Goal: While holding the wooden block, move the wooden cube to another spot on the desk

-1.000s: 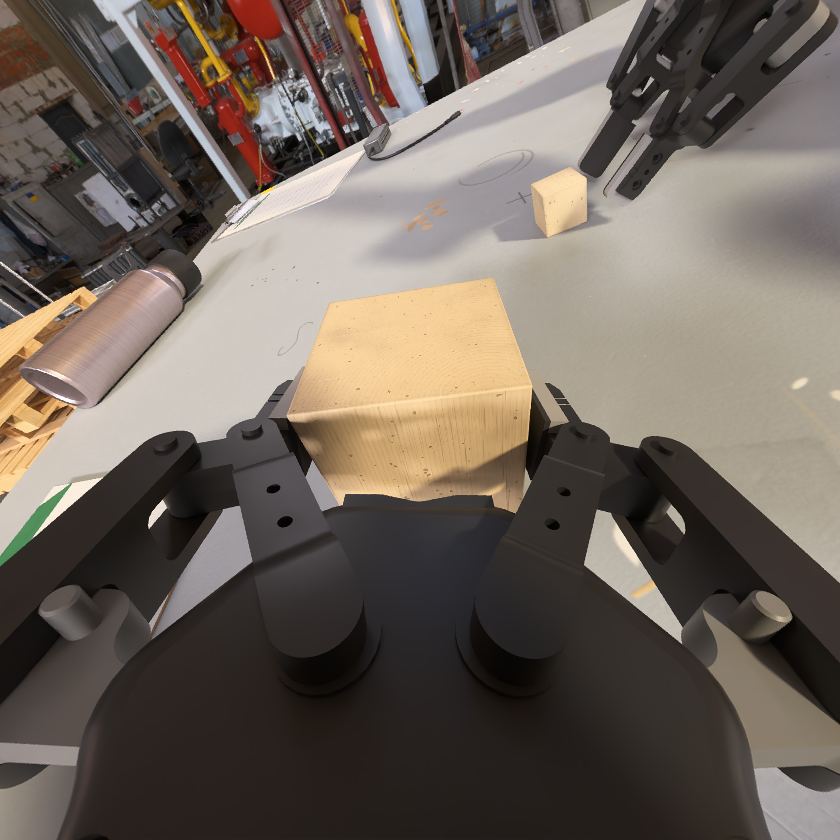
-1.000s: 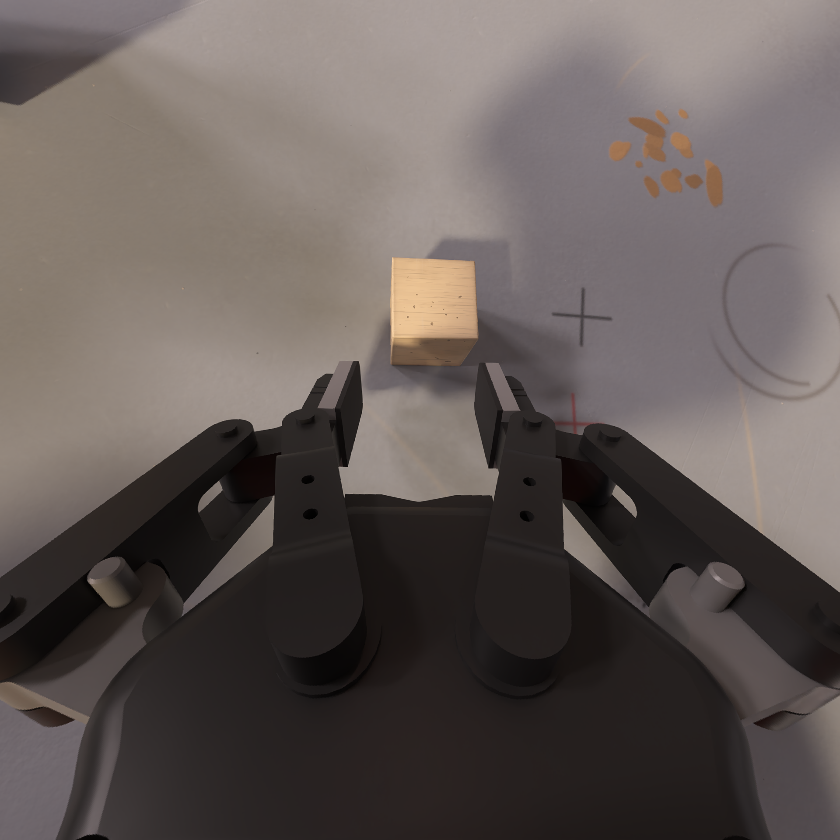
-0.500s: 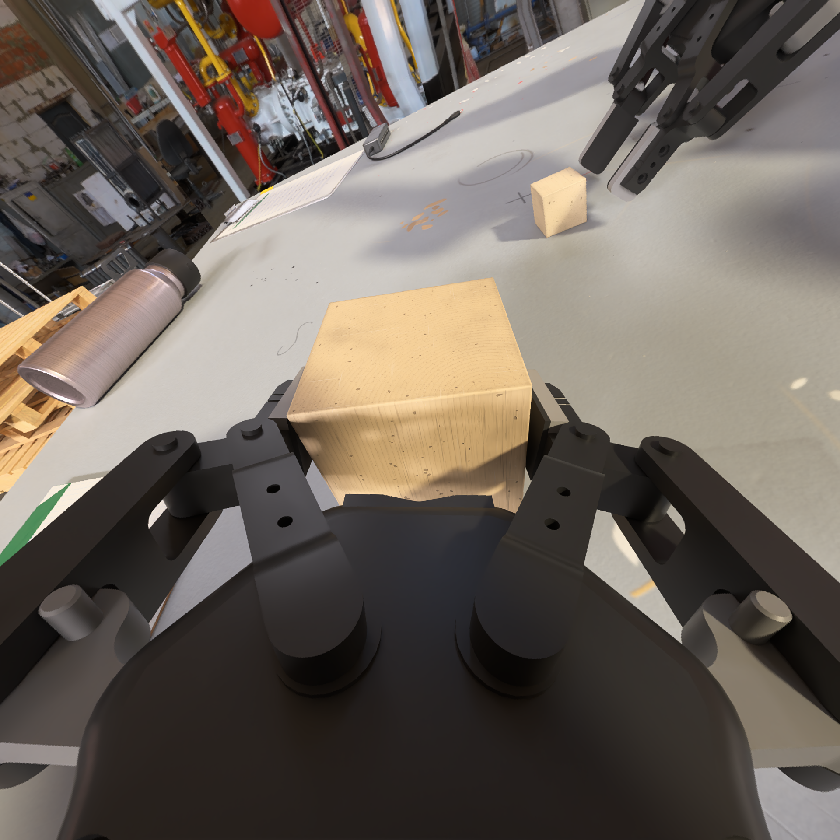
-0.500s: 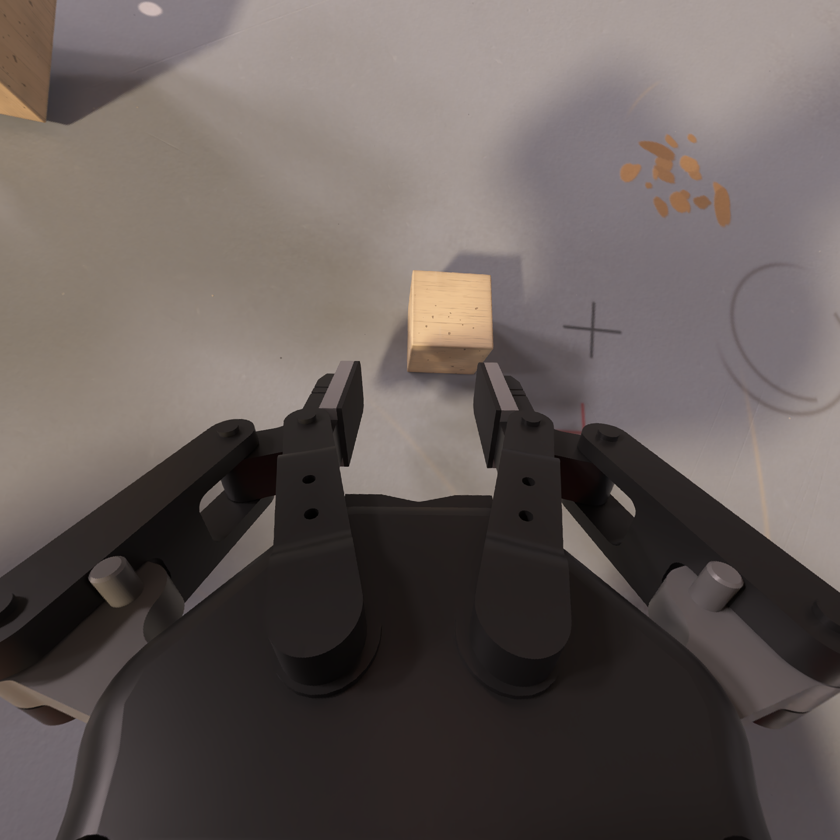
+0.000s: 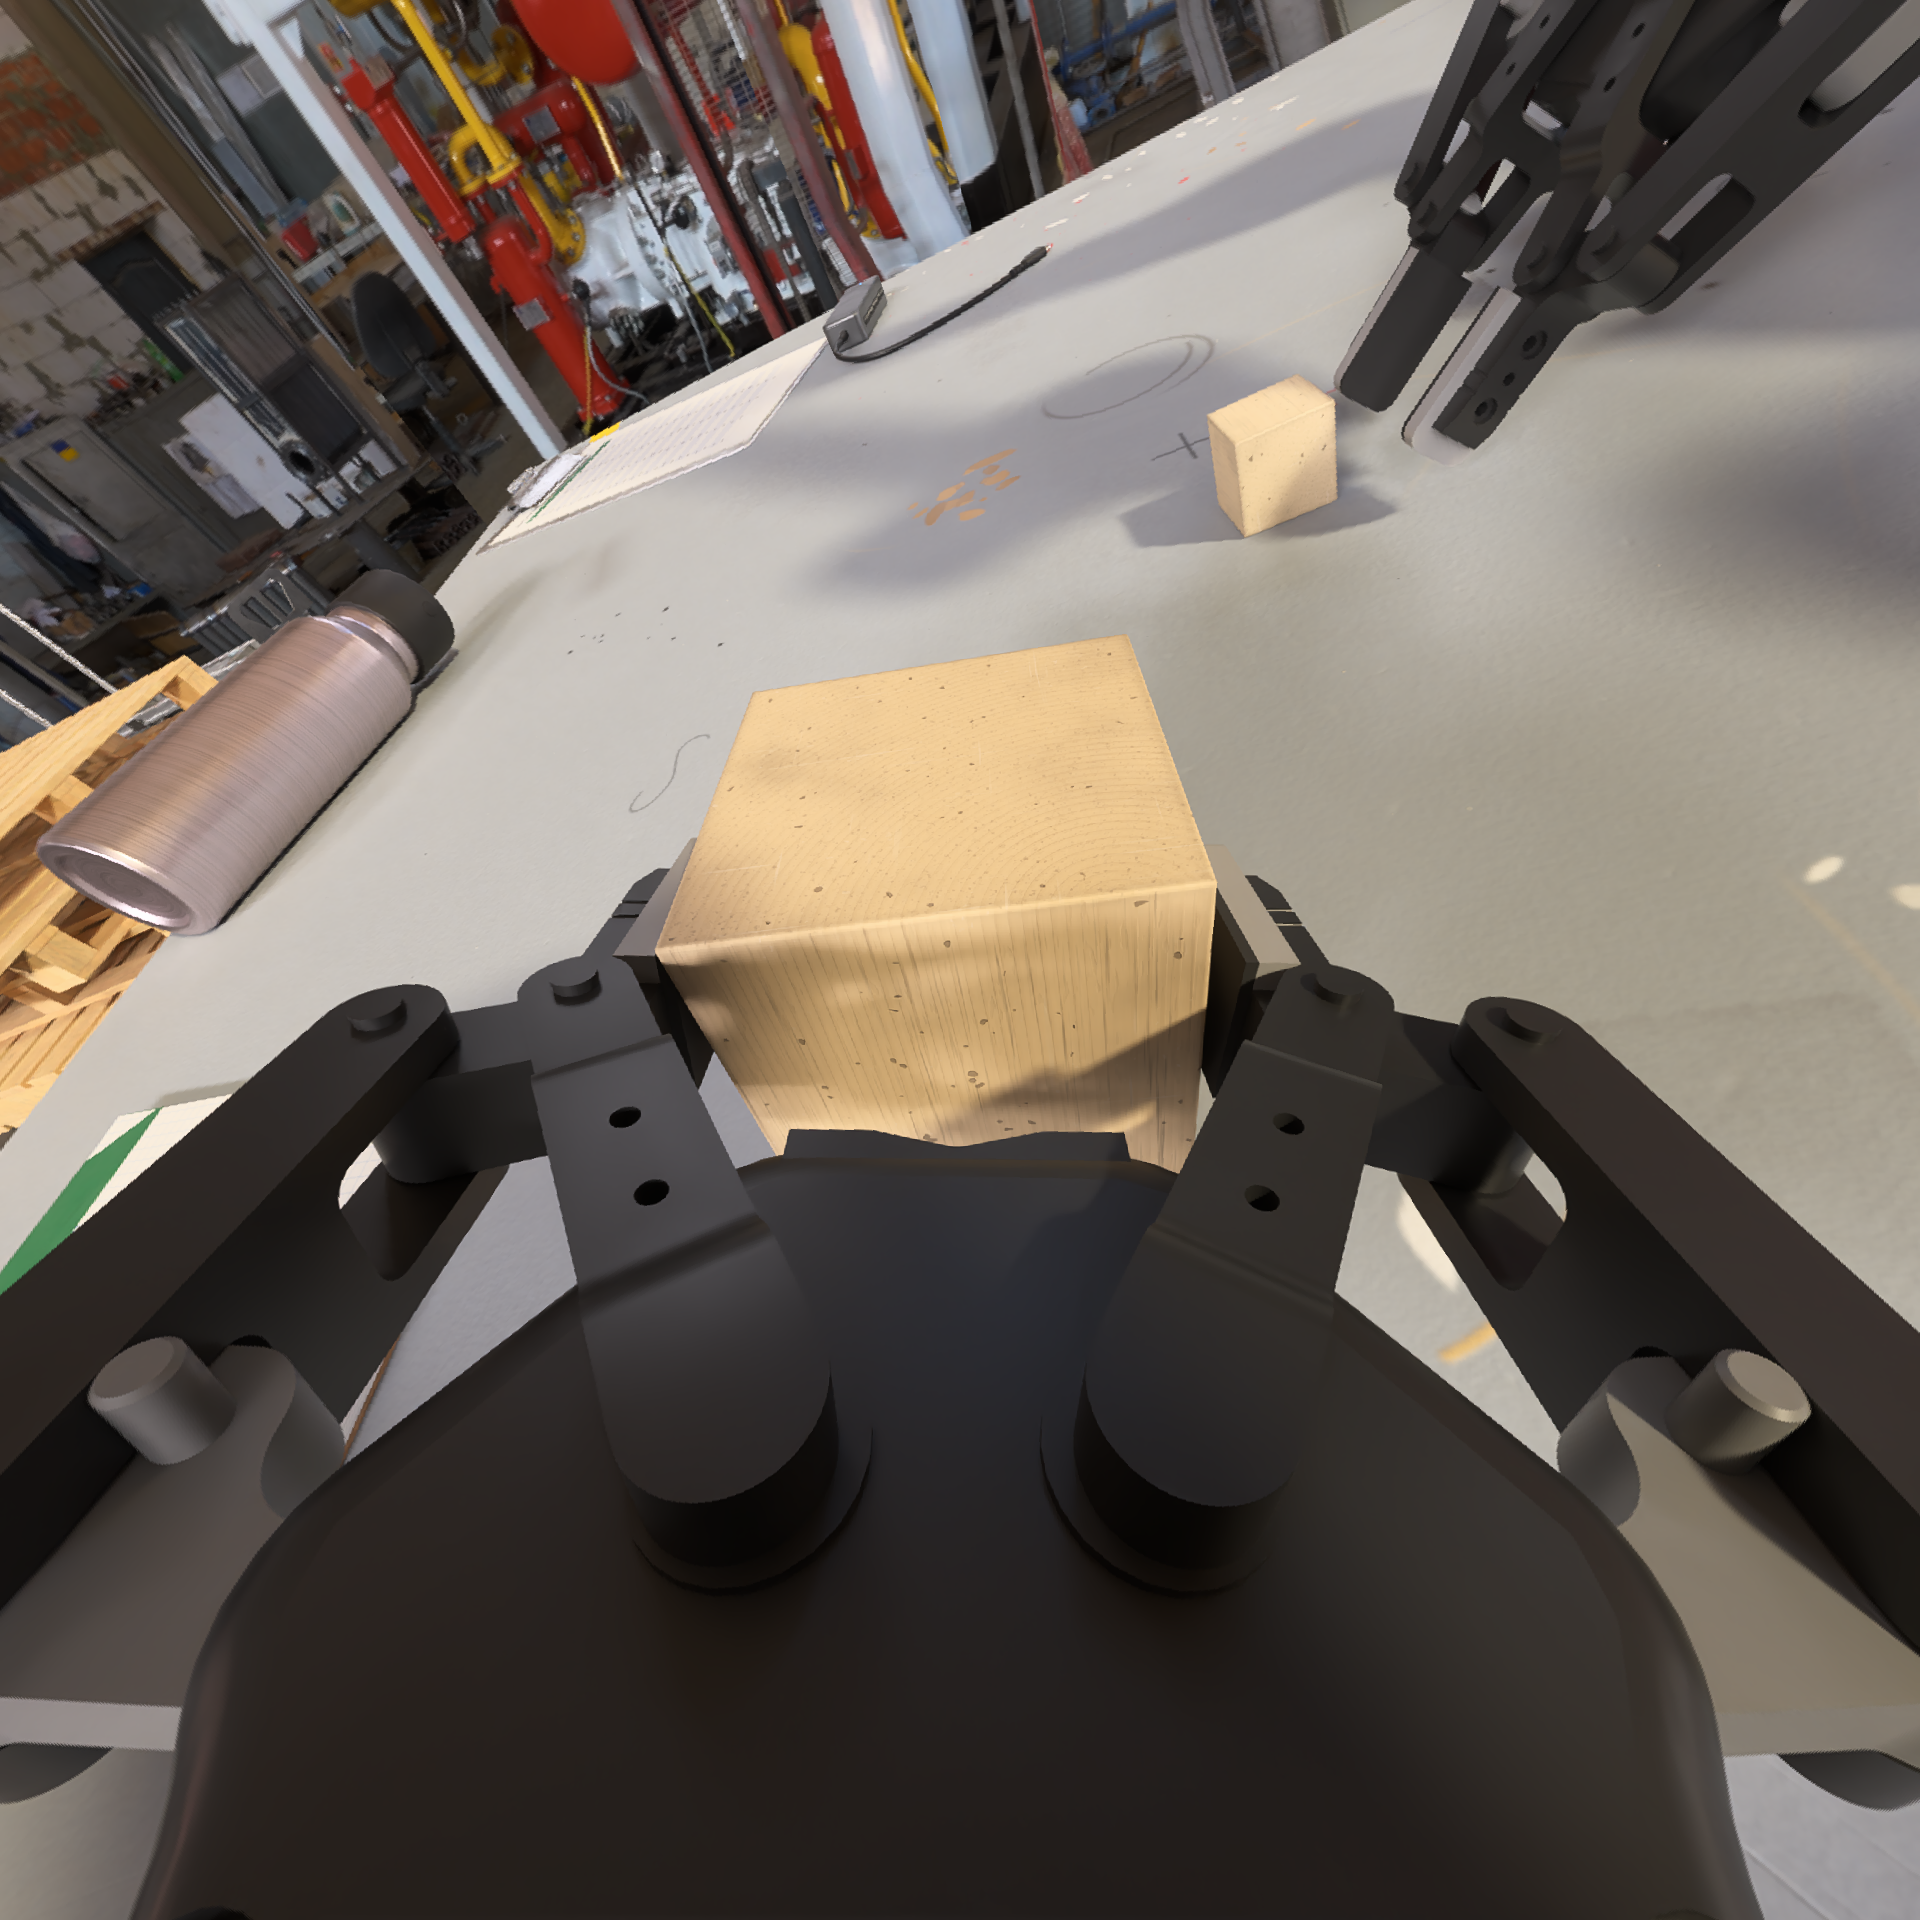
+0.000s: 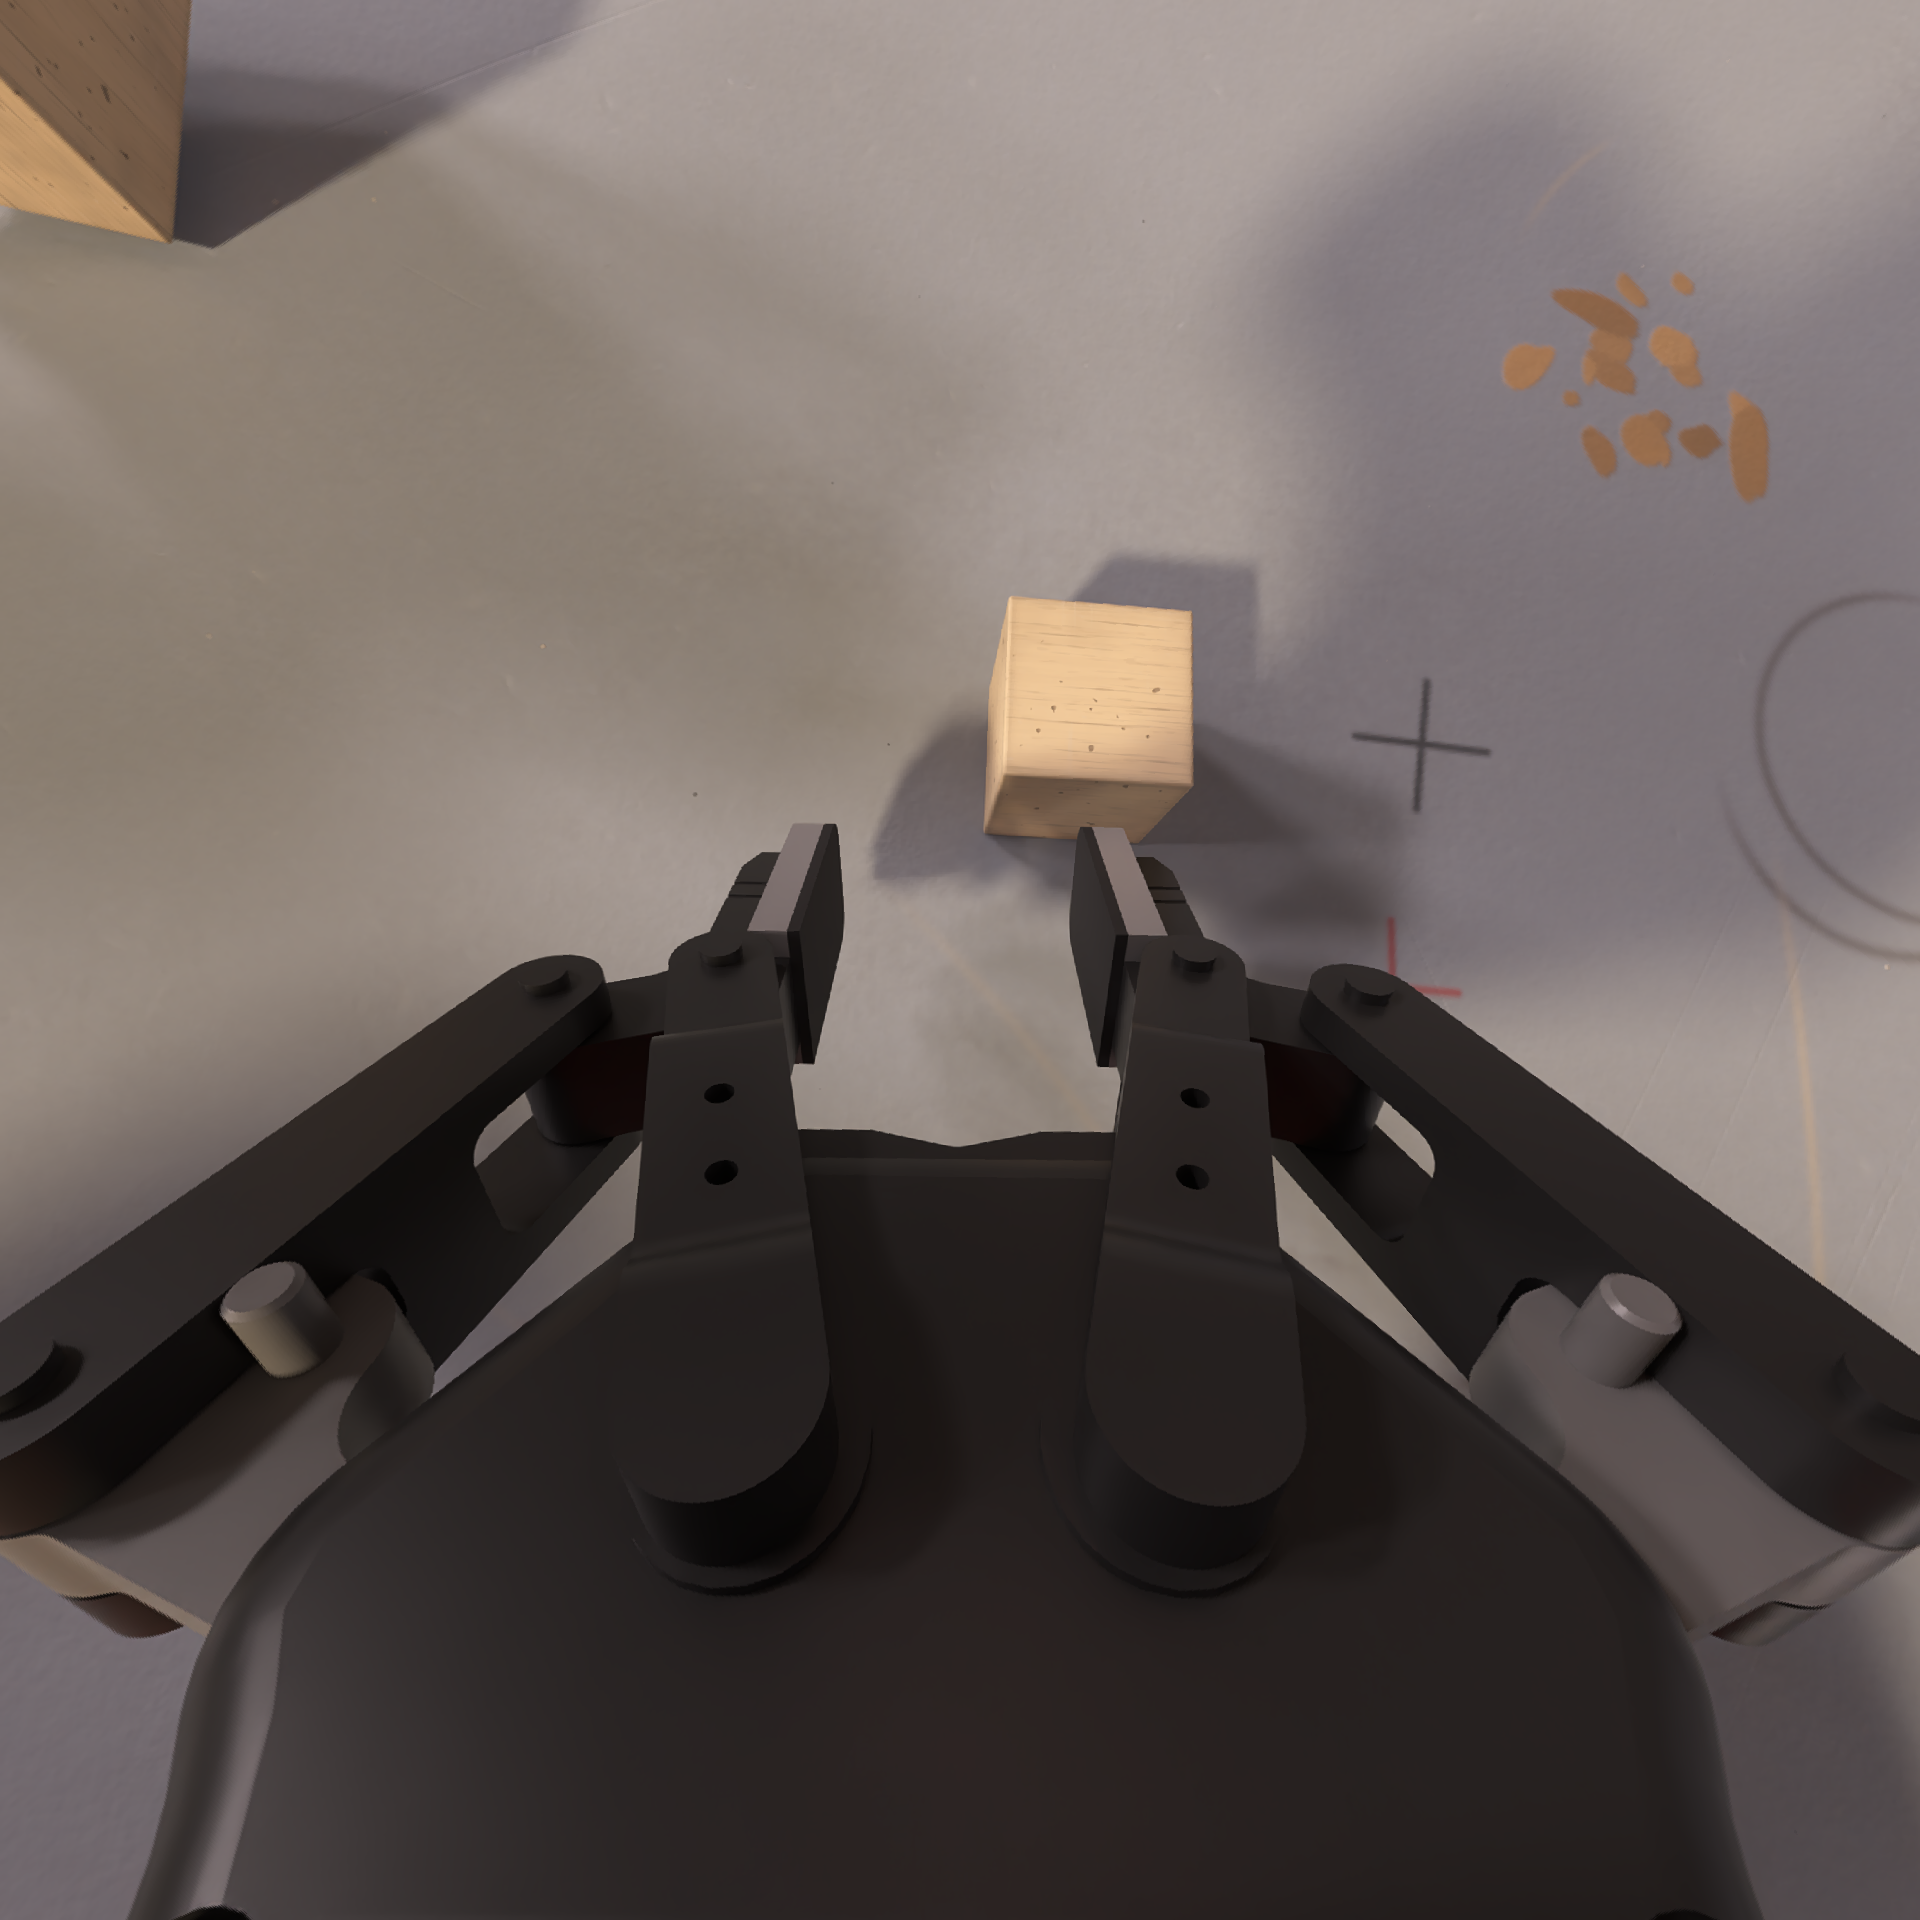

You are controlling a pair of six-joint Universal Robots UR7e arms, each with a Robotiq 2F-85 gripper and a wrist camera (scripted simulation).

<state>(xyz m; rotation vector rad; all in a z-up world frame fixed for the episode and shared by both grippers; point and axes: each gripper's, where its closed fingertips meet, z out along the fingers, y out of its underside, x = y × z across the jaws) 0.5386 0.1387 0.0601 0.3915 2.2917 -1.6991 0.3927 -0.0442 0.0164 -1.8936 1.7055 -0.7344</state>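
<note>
Left claw [image 5: 935, 925] clamped on block [image 5: 935, 883], pads flat against both side faces, block upright, sitting square between the fingers; whether its base touches the bench [image 5: 1507, 727] hidden by the claw body. Right claw [image 6: 951, 862] open, nothing between the pads, gap a bit wider than the cube. Cube [image 6: 1091, 717] resting flat on bench, free of both claws, just ahead of right claw's fingertips and offset toward the right finger [image 6: 1107, 914]; from the right wrist view that fingertip overlaps the cube's near bottom edge, contact not resolvable. From the left wrist view, cube [image 5: 1276, 465] well beyond the block toward the far edge, right claw [image 5: 1423, 405] poised just beside it on its right, fingers angled down at the bench. Black cross mark [image 6: 1420, 745] just beside cube, red cross [image 6: 1418, 971] near right finger, pencilled ring [image 5: 1127, 374] past the cross, orange flecks [image 6: 1642, 400] further out. Corner of block [image 6: 88, 114] visible top left of right wrist view, well apart from cube. Steel bottle [image 5: 249, 769] lying on its side along left edge. Clipboard [image 5: 665, 442] and small grey box with cable [image 5: 857, 312] near far-left corner.
</note>
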